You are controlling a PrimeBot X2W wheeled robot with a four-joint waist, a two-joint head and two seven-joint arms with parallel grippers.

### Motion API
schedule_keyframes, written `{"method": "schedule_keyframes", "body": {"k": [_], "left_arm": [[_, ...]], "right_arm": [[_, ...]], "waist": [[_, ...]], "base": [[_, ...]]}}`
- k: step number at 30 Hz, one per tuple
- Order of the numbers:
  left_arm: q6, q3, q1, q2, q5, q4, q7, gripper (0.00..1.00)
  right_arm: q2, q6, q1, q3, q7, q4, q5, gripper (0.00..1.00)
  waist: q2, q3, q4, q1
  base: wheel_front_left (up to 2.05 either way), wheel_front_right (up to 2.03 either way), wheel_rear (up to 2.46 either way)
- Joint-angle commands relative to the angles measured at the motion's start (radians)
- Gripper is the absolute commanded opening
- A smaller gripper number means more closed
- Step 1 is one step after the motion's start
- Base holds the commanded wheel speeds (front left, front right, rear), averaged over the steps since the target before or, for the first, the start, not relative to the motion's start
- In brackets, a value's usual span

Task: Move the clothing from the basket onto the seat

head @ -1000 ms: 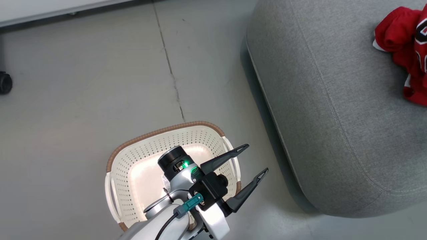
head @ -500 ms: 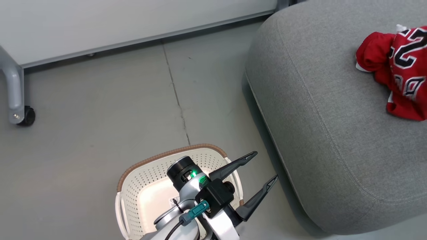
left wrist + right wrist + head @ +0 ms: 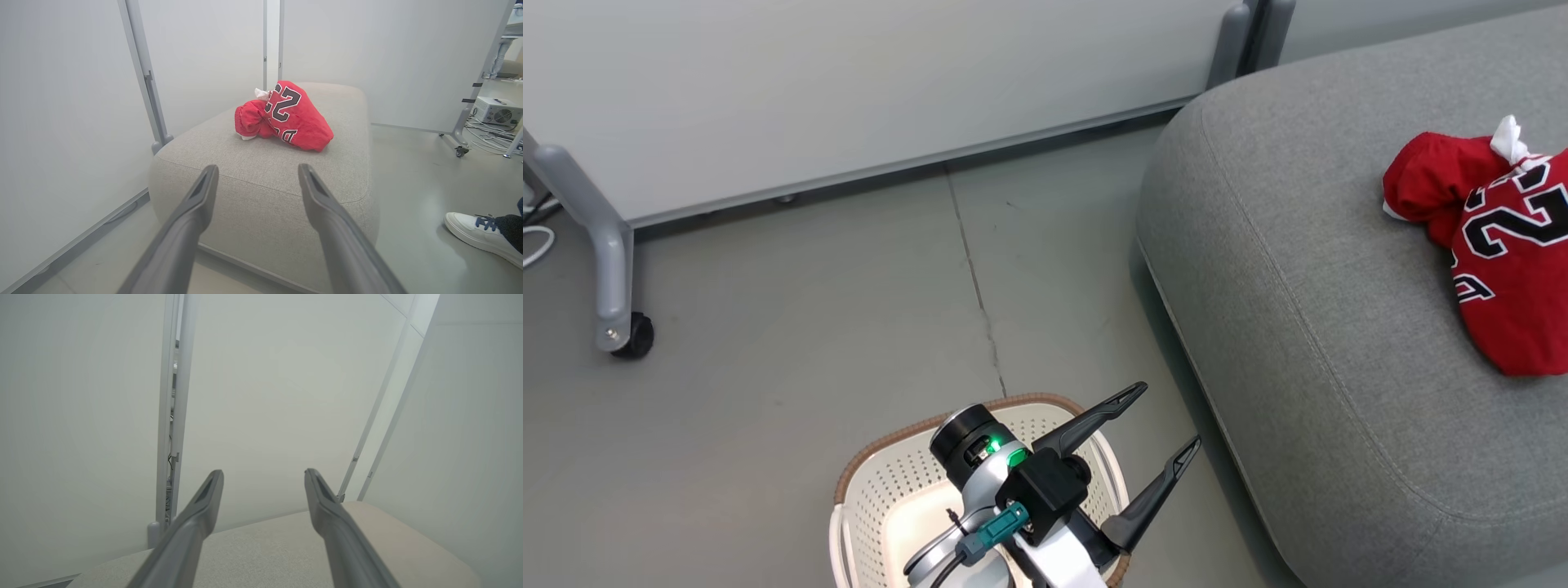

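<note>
Head view: the clothing (image 3: 1503, 245) lies bundled on the seat (image 3: 1298, 286). The left gripper (image 3: 1170, 415) hangs over the basket (image 3: 890, 482), jaws spread, holding nothing.

Left wrist view: the bundle sits ahead.

Right wrist view: the right gripper (image 3: 263, 477) has its jaws spread too.

Best check the basket's hidden floor before finishing.

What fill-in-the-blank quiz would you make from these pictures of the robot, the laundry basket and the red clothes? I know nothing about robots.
1. The red clothing lies bunched on the grey ____.
2. The basket stands on the ____.
3. The left gripper is ____, with nothing between its fingers.

Missing words: seat; floor; open.
</note>
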Motion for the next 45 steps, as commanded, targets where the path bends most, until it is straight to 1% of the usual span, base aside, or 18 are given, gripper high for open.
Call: {"method": "schedule_keyframes", "body": {"k": [1,5,8,13,16,17,18,20,21,23,26,29,31,33,34,37,40,45], "left_arm": [[-0.001,0.005,0.010,0.004,-0.006,-0.002,-0.001,1.00],[-0.001,0.025,0.036,0.001,-0.004,-0.013,-0.001,1.00],[-0.001,0.050,0.057,-0.002,-0.007,-0.023,-0.001,1.00],[-0.001,0.074,0.087,-0.004,0.001,-0.026,-0.001,1.00],[-0.001,0.088,0.100,-0.004,-0.003,-0.029,-0.001,1.00],[-0.001,0.092,0.107,-0.004,-0.007,-0.030,-0.001,1.00],[-0.001,0.099,0.117,-0.004,-0.007,-0.031,-0.001,1.00],[-0.001,0.108,0.128,-0.004,-0.010,-0.030,-0.001,1.00],[-0.001,0.108,0.128,-0.004,-0.010,-0.030,-0.001,1.00],[-0.001,0.118,0.137,-0.004,-0.015,-0.032,-0.001,1.00],[-0.001,0.133,0.152,-0.004,-0.017,-0.027,-0.001,1.00],[0.000,0.164,0.168,-0.004,-0.008,-0.010,-0.001,1.00],[0.005,0.193,0.176,-0.005,-0.003,0.003,-0.001,1.00],[0.013,0.227,0.189,-0.004,-0.012,0.013,-0.001,1.00],[0.019,0.250,0.194,-0.004,-0.020,0.011,-0.001,1.00],[0.050,0.304,0.210,-0.006,0.025,0.027,-0.001,1.00],[0.078,0.363,0.227,-0.004,0.014,0.022,-0.001,1.00],[0.096,0.439,0.256,-0.005,0.015,0.022,-0.001,1.00]], "right_arm": [[0.003,0.000,0.024,0.014,-0.018,-0.018,0.017,1.00],[0.028,0.000,0.091,0.083,-0.052,-0.158,0.102,1.00],[0.033,0.000,0.175,0.104,-0.055,-0.336,0.156,1.00],[0.065,0.000,0.374,0.063,-0.054,-0.634,0.212,1.00],[0.111,0.000,0.506,0.041,-0.054,-0.777,0.216,1.00],[0.133,0.000,0.545,0.025,-0.054,-0.819,0.227,1.00],[0.172,0.000,0.624,0.006,-0.055,-0.902,0.235,1.00],[0.211,0.000,0.707,-0.004,-0.055,-0.973,0.226,1.00],[0.211,0.000,0.707,-0.004,-0.055,-0.973,0.226,1.00],[0.246,0.000,0.785,-0.010,-0.055,-1.030,0.202,1.00],[0.305,0.000,0.889,-0.020,-0.055,-1.076,0.183,1.00],[0.368,0.000,0.974,-0.038,-0.055,-1.072,0.174,1.00],[0.396,0.000,1.017,-0.032,-0.055,-1.070,0.153,1.00],[0.427,0.000,1.056,-0.036,-0.055,-1.068,0.159,1.00],[0.438,0.000,1.073,-0.037,-0.055,-1.066,0.155,1.00],[0.463,0.000,1.113,-0.043,-0.055,-1.063,0.141,1.00],[0.477,0.000,1.141,-0.031,-0.055,-1.054,0.123,1.00],[0.485,0.000,1.174,-0.031,-0.055,-1.044,0.102,1.00]], "waist": [[0.0000,-0.020,0.007,-0.0001],[0.0000,-0.062,0.026,-0.0001],[0.0000,-0.088,0.042,-0.0001],[0.0000,-0.125,0.076,-0.0001],[0.0000,-0.144,0.097,-0.0001],[0.0000,-0.150,0.105,-0.0001],[0.0000,-0.161,0.121,-0.0001],[0.0000,-0.169,0.139,-0.0001],[0.0000,-0.169,0.139,-0.0001],[0.0000,-0.174,0.157,-0.0001],[0.0000,-0.180,0.182,-0.0001],[0.0000,-0.183,0.207,-0.0001],[0.0000,-0.185,0.224,-0.0001],[0.0000,-0.188,0.242,-0.0001],[0.0000,-0.189,0.252,-0.0001],[0.0000,-0.190,0.282,-0.0001],[0.0000,-0.186,0.311,-0.0001],[0.0000,-0.185,0.356,-0.0001]], "base": [[0.00,0.00,0.00],[0.00,0.00,0.00],[0.00,0.00,0.00],[0.00,0.00,0.00],[0.00,0.00,0.00],[0.00,0.00,0.00],[0.00,0.00,0.00],[0.00,0.00,0.00],[0.00,0.00,0.00],[0.00,0.00,0.00],[0.00,0.00,0.00],[0.00,0.00,0.00],[0.00,0.00,0.00],[0.00,0.00,0.00],[0.00,0.00,0.00],[0.00,0.00,0.00],[0.00,0.00,0.00],[0.00,0.00,0.00]]}}
